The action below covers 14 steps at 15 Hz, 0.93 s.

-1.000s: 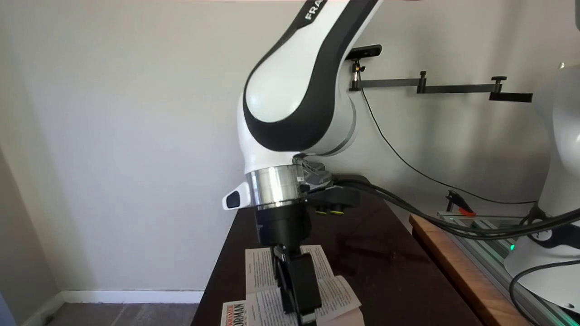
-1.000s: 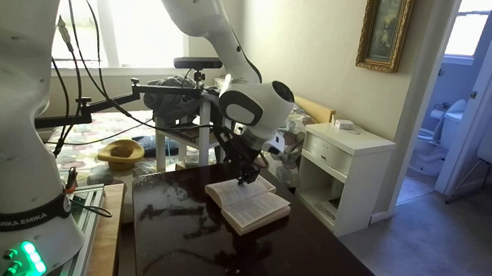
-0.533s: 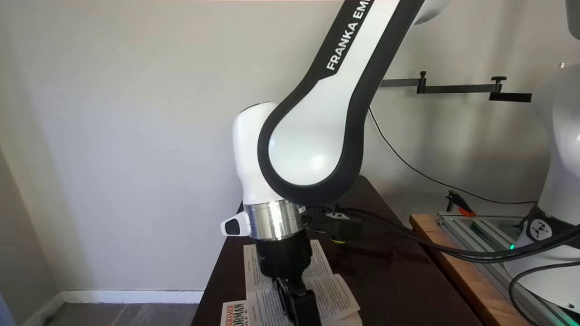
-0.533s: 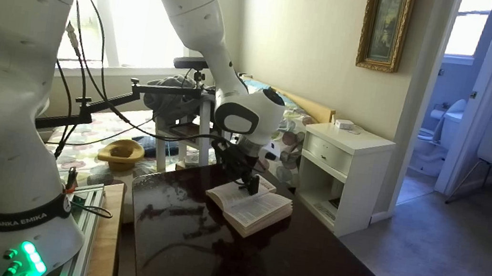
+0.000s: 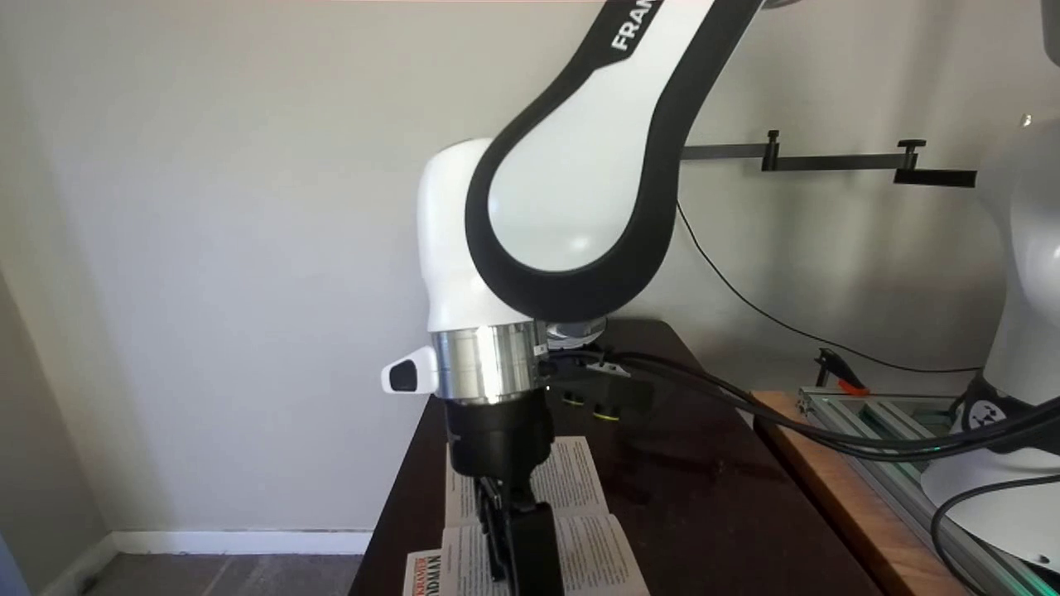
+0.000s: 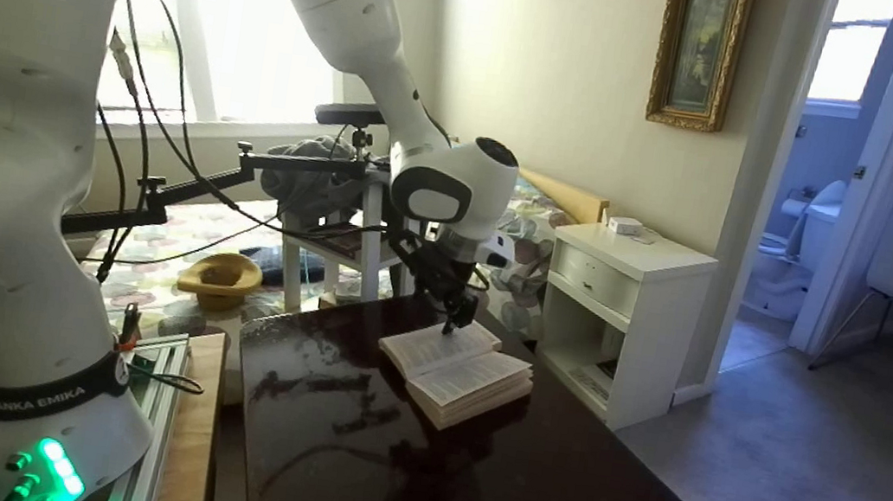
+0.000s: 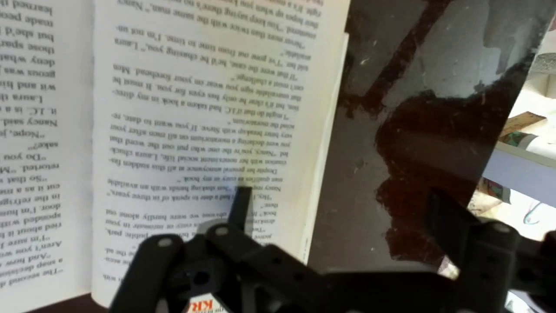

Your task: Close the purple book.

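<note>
The purple book lies open on the dark table, pages up, in both exterior views (image 5: 584,550) (image 6: 472,376) and the wrist view (image 7: 195,108). Its pages are cream with black print. A pale cover strip with red letters shows at one edge (image 5: 424,573); the purple of the cover is hidden. My gripper is above the far part of the book in an exterior view (image 6: 451,326); its tips are cut off in an exterior view (image 5: 522,555). In the wrist view the gripper (image 7: 341,206) is open, one finger over the page, the other past the book's edge.
The dark glossy table (image 6: 552,493) carries the book. A white nightstand (image 6: 636,268) and a bed (image 6: 525,283) stand beyond it. A camera on a jointed bracket (image 6: 275,161) is behind the arm. Black cables (image 5: 795,418) run from the wrist to the base.
My gripper went down onto the book half a second ago and is higher again now. The book has shifted slightly, and its near page stack looks flatter and straighter in an exterior view.
</note>
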Available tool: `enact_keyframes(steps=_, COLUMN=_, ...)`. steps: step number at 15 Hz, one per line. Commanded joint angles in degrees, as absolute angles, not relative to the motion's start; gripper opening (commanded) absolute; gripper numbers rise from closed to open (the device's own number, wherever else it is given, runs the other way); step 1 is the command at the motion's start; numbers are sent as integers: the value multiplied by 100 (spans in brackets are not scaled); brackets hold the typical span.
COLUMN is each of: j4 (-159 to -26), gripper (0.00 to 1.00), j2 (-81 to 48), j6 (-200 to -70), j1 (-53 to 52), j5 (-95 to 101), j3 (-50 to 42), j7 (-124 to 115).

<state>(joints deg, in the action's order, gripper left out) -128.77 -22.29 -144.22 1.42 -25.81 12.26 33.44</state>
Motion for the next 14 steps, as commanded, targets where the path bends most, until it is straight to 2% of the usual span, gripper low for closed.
enact_keyframes(steps=1, j4=-13075, gripper=100, j2=-1739, j6=-14461, j1=296, j5=-2675, j3=1339, j7=3200)
enact_keyframes(steps=14, j4=-13396, gripper=100, j2=-930, j6=-15021, j1=358, j5=-1793, j3=216, j7=1902)
